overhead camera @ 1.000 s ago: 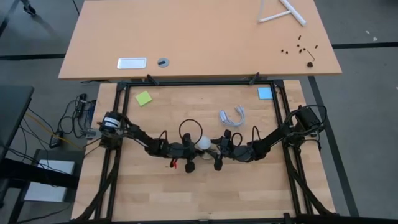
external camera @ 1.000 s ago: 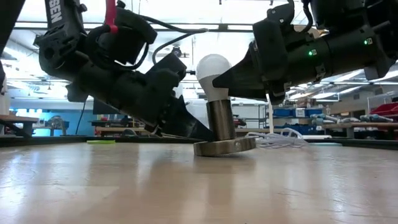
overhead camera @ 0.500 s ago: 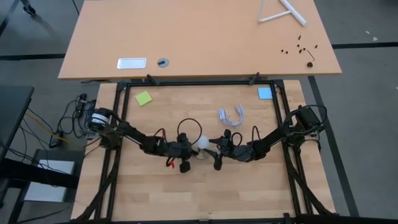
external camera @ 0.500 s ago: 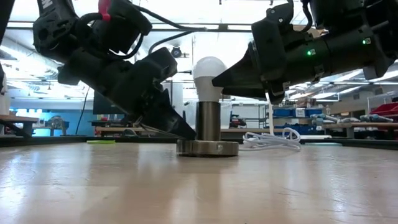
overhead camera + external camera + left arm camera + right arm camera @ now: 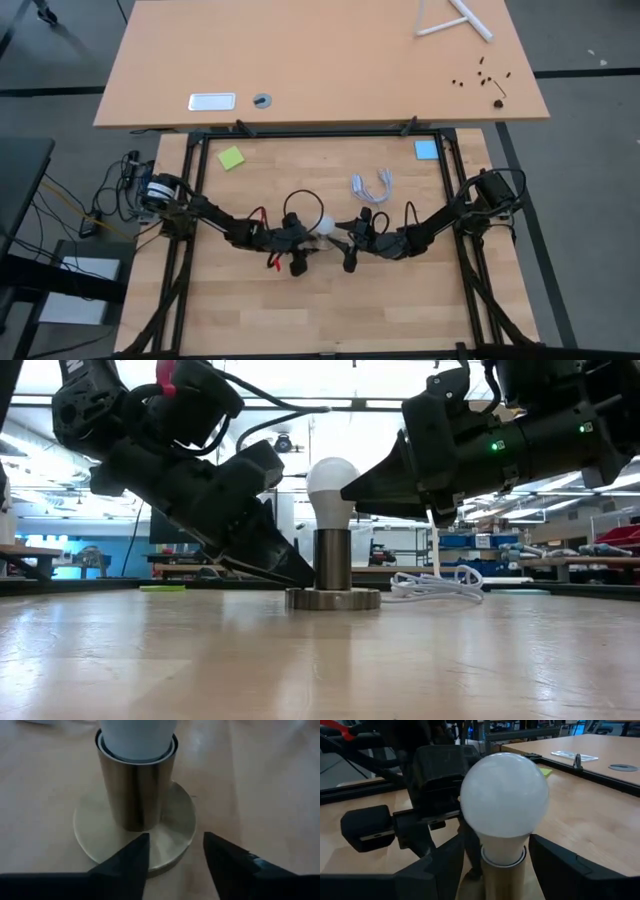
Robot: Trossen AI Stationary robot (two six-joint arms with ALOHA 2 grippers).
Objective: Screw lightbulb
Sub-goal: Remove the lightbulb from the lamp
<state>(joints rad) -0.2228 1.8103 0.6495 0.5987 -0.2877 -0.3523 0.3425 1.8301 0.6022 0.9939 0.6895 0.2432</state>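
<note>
The white lightbulb (image 5: 330, 485) stands upright in the metal socket (image 5: 332, 560), whose round base disc (image 5: 175, 820) lies flat on the wooden table. My left gripper (image 5: 175, 845) is open and slants down from the table's left, its fingertips just over the disc's near rim (image 5: 300, 592). My right gripper (image 5: 496, 840) comes in almost level from the table's right, one open finger on each side of the bulb's neck (image 5: 502, 852). The high view shows both grippers meeting at the bulb (image 5: 324, 226) in mid-table. My right gripper has a finger (image 5: 555, 865) on either side of the bulb's neck, just above the socket's mouth, coming level from the table's right. Narrow gaps seem to show on both sides, and I cannot tell whether either finger touches the bulb.
A coiled white cord (image 5: 372, 186) lies on the table beyond the socket, toward the far right. A green note (image 5: 231, 158) and a blue note (image 5: 426, 149) sit at the far corners. Black frame rails (image 5: 190, 200) border the table.
The socket was tipped, one side of its base disc off the table. It has come down flat and upright and shifted slightly toward the table's left, the bulb with it. My left gripper has risen a little and drawn back toward the left.
</note>
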